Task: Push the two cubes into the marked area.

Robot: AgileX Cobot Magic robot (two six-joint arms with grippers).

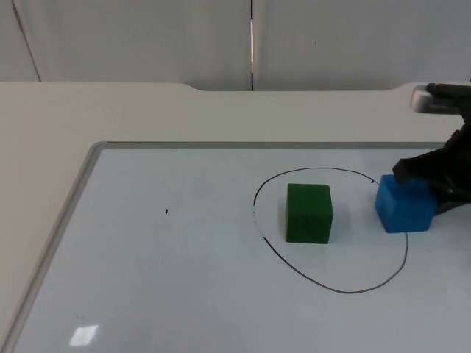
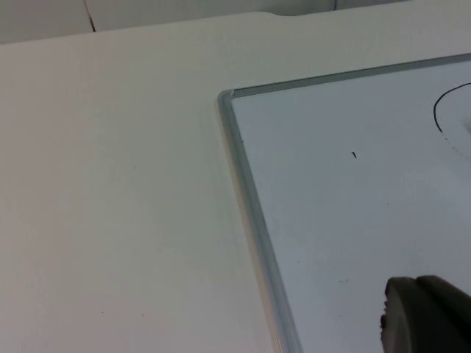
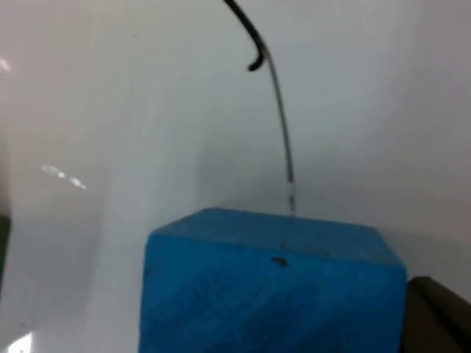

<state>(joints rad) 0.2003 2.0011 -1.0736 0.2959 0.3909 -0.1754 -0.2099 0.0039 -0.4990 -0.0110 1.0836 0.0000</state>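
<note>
A green cube (image 1: 309, 213) sits inside the marked area, a black loop (image 1: 346, 292) drawn on the whiteboard (image 1: 147, 279). The blue cube (image 1: 403, 204) stands on the loop's right edge, straddling the line. My right gripper (image 1: 436, 185) is pressed against the blue cube's right, far side. In the right wrist view the blue cube (image 3: 272, 287) sits right in front of the gripper, with the drawn line (image 3: 281, 132) running away behind it. My left gripper (image 2: 427, 318) waits outside the top view, touching nothing.
The whiteboard has a raised grey frame (image 1: 70, 213) along its left and far sides. Beige table top (image 1: 110, 110) surrounds it, and the grey partition wall (image 1: 147, 37) stands behind. A small black mark (image 1: 166, 212) lies on the board left of the loop.
</note>
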